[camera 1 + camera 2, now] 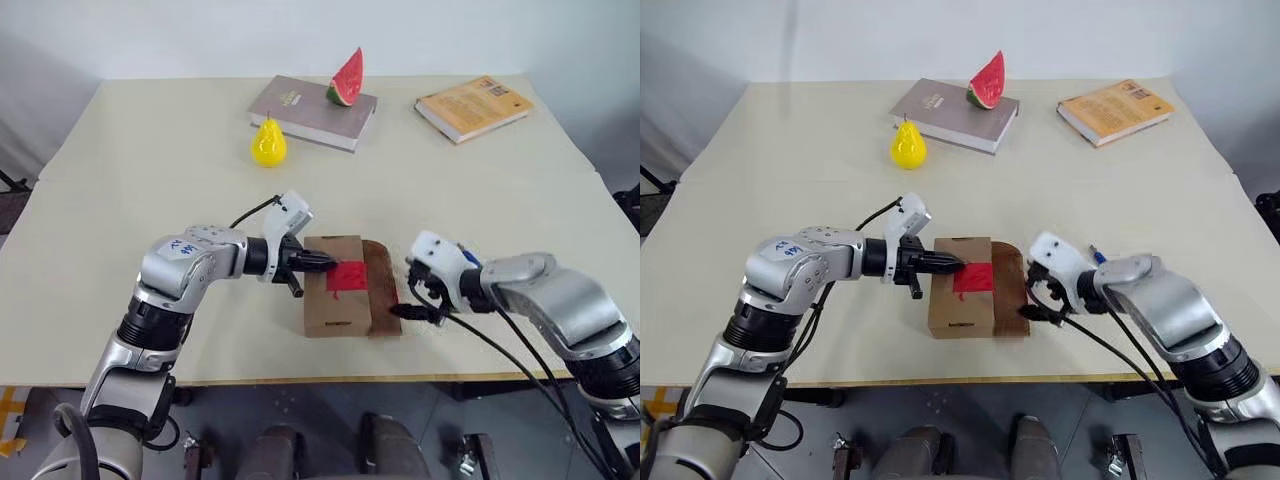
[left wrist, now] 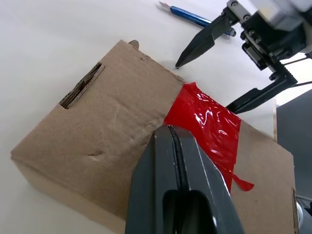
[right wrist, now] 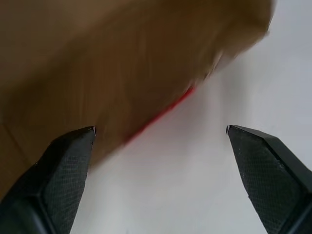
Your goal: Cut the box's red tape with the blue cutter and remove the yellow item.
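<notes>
1. Pale cream table [image 1: 150, 190] fills the scene, with a grey wall behind it and dark floor beyond its edges.
2. Toward the far left of centre stands a bright yellow pear [image 1: 268, 143] with a stem, just in front of a grey book [image 1: 312, 112] that carries a red watermelon slice [image 1: 347, 78].
3. Near the front edge, the left tool [image 1: 325, 263] has its two black fingers pressed together; their tip rests on the left part of the box's top, at the edge of the red tape.
4. At the front centre of the table lies the box [image 1: 337, 300], a small brown cardboard carton, with a flap open on its right side.
5. On its top sits the red tape [image 1: 349, 274], a wrinkled bright strip; in the left wrist view a thin torn sliver trails from one corner.
6. Just right of the box, the right tool [image 1: 411, 313] has its fingers spread wide apart and holds nothing; it hovers low beside the box's right side.
7. Behind the right wrist, the blue cutter [image 2: 197, 17] lies flat on the table, free of both tools.
8. At the far right lies an orange book [image 1: 473, 107].
</notes>
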### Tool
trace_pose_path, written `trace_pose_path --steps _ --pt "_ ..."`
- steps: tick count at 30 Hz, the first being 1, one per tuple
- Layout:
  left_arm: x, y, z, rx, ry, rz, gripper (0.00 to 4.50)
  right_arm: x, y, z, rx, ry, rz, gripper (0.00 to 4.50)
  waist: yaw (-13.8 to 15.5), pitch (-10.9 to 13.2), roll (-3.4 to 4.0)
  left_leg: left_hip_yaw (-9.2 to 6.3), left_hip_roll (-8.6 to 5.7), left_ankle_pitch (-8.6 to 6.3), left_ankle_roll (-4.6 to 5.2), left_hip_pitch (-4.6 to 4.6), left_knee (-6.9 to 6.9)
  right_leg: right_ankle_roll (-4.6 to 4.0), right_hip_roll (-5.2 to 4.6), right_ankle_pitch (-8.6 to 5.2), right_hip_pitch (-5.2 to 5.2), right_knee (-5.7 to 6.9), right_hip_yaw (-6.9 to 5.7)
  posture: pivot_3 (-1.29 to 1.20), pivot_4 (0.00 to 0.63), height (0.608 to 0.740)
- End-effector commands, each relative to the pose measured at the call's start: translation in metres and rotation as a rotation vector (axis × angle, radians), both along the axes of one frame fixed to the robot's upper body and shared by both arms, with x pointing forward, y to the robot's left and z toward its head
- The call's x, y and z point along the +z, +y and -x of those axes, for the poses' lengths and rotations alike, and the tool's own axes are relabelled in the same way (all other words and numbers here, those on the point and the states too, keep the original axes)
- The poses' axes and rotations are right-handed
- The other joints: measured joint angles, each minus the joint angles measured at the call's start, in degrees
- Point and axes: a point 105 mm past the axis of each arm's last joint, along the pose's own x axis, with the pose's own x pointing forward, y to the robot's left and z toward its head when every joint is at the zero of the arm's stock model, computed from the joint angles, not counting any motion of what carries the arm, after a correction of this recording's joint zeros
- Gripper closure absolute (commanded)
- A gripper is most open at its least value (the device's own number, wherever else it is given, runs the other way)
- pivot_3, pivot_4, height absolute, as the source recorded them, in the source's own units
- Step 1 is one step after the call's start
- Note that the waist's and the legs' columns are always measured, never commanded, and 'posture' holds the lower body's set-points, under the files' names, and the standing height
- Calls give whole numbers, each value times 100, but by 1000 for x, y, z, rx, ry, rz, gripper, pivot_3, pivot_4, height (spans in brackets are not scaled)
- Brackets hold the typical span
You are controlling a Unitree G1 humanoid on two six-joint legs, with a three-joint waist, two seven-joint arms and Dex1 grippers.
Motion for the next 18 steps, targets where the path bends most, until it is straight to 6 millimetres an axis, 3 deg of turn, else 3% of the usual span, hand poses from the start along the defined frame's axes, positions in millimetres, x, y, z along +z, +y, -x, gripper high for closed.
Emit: trace_pose_path --steps 1,4,8,15,18 --pt "-9 0 2 0 18 -27 4500 -4 -10 -2 0 -22 70 24 10 0 0 0 1 0 0 -1 1 0 0 0 0 0 0 0 150 740" --pt "-10 1 0 10 10 -34 4500 -14 -28 1 -10 -14 158 24 31 -2 -3 0 0 0 0 0 4 0 -1 0 1 0 0 0 150 740" --pt "-11 3 -1 22 3 -38 4500 -5 -33 5 -52 11 68 24 57 -8 -13 -12 -2 0 0 -2 10 0 -4 0 13 -7 -5 0 150 740" --pt "-11 3 -2 32 -2 -33 4500 10 -26 15 -222 208 -368 24 37 -8 -13 -13 3 0 0 0 13 0 -1 0 16 -4 -9 0 150 740" --pt "-12 2 -2 30 -2 -31 4500 7 -24 12 -296 288 -492 24 33 -8 -13 -12 3 0 0 1 14 0 -2 0 16 -1 -6 0 150 740"
